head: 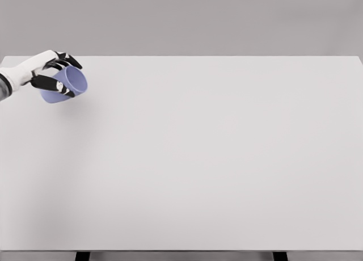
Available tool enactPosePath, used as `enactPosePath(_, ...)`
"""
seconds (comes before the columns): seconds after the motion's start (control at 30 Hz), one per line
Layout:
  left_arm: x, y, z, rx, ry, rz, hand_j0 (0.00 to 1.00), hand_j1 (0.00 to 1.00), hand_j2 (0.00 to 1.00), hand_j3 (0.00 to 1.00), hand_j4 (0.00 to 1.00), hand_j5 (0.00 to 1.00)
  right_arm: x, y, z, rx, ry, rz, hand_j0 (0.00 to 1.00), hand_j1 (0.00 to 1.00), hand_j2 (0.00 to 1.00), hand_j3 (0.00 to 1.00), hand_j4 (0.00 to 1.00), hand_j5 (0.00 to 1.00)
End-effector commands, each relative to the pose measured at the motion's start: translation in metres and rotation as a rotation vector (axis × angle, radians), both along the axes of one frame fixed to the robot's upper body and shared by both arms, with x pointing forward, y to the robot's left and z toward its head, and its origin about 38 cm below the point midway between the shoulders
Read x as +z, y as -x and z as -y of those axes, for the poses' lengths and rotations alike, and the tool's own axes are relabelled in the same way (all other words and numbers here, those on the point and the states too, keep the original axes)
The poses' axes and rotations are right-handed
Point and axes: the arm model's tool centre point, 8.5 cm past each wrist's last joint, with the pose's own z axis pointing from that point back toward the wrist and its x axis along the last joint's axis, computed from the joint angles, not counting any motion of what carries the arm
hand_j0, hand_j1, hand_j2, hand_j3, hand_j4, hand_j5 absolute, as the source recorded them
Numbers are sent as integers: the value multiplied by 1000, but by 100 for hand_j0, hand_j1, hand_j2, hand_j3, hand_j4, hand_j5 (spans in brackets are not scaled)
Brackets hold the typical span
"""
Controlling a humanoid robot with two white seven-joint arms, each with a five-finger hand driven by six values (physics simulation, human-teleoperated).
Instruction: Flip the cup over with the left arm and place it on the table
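One cup (69,84) — lilac, tilting on its side, mouth facing right — sitting gripped in left hand (52,74), above table's (215,159) far-left corner.

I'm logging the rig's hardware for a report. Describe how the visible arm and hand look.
Only the left arm shows, entering at the picture's left edge. Its forearm shell is smooth, white and rounded, with a grey section at the frame edge. The left hand has black fingers with small white patches on the segments. No cables or markings are visible.
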Motion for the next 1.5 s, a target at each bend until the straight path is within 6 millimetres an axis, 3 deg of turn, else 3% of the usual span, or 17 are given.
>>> enactPosePath(0.0,10,9,-3,-99,124,-31,58,58,58,58,58,58,0,0,0,0,0,0,100,100,100,100,100,100)
enactPosePath(0.13,11,18,2,-221,253,-121,58,58,58,58,58,58,0,0,0,0,0,0,100,100,100,100,100,100)
enactPosePath(0.4,8,12,-5,-184,495,-123,59,59,59,59,59,59,0,0,0,0,0,0,100,100,100,100,100,100)
enactPosePath(0.63,-15,1,29,-200,720,-160,60,60,60,60,60,60,0,0,0,0,-1,0,100,100,100,100,100,100)
enactPosePath(0.7,-33,5,50,-233,769,-173,60,60,60,60,60,60,0,-1,0,0,0,2,100,100,100,100,100,100)
enactPosePath(0.97,-56,16,78,-305,826,-127,61,61,61,61,61,61,0,0,0,0,-1,0,100,100,100,100,100,100)
enactPosePath(1.27,-80,31,89,-327,839,-126,63,63,63,63,63,63,0,0,0,0,0,0,100,100,100,100,100,100)
enactPosePath(1.47,-88,35,96,-346,804,-126,73,73,73,73,73,73,0,0,0,0,0,0,100,100,100,100,100,100)
